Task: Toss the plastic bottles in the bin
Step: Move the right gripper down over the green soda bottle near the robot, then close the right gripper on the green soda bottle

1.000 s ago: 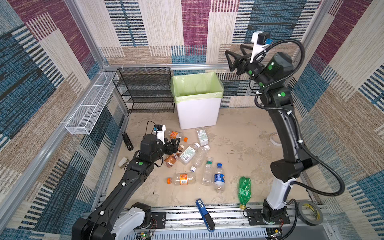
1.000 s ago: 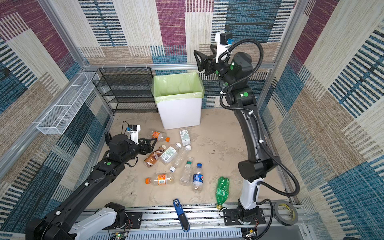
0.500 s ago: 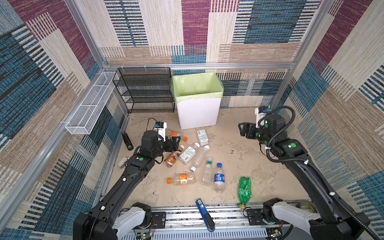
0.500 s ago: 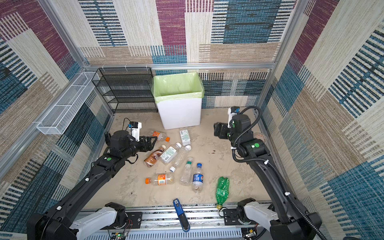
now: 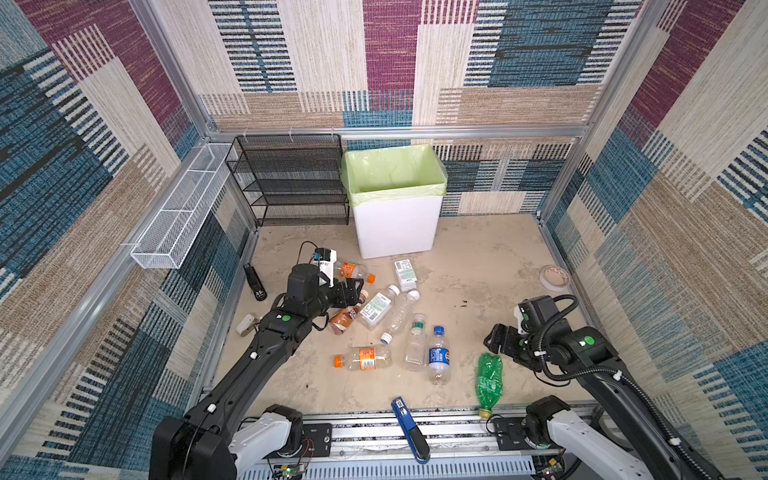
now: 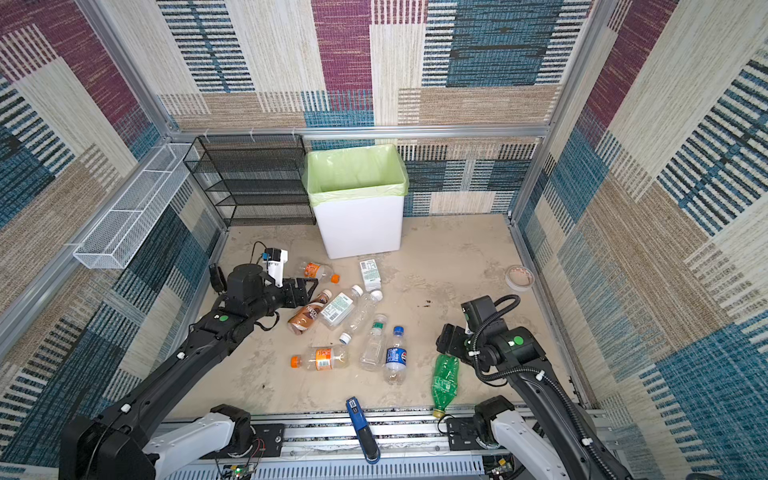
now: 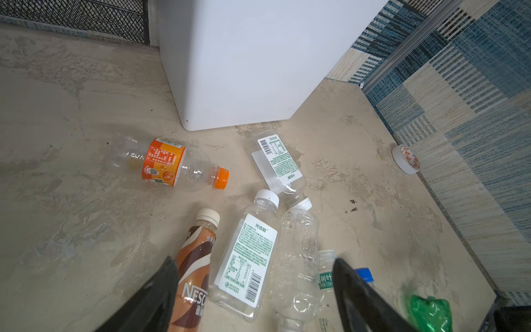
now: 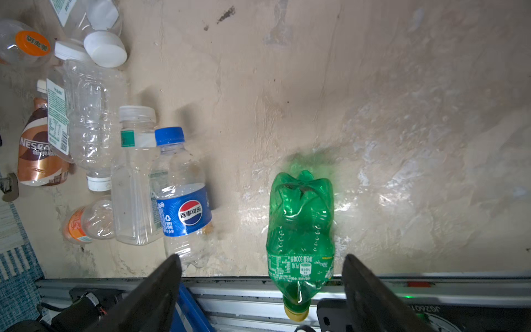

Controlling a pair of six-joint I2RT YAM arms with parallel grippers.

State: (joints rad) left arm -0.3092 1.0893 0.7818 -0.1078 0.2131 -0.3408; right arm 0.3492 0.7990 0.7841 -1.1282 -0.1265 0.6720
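This is a robot lab cell: carpet walls (image 5: pixel 415 62) on an aluminium frame (image 5: pixel 457 132), left arm (image 5: pixel 257 357) and right arm (image 5: pixel 623 386) bolted on a slotted rail (image 5: pixel 365 432)

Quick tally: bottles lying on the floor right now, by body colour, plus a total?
clear bottles: 7
brown bottle: 1
green bottle: 1
Total: 9
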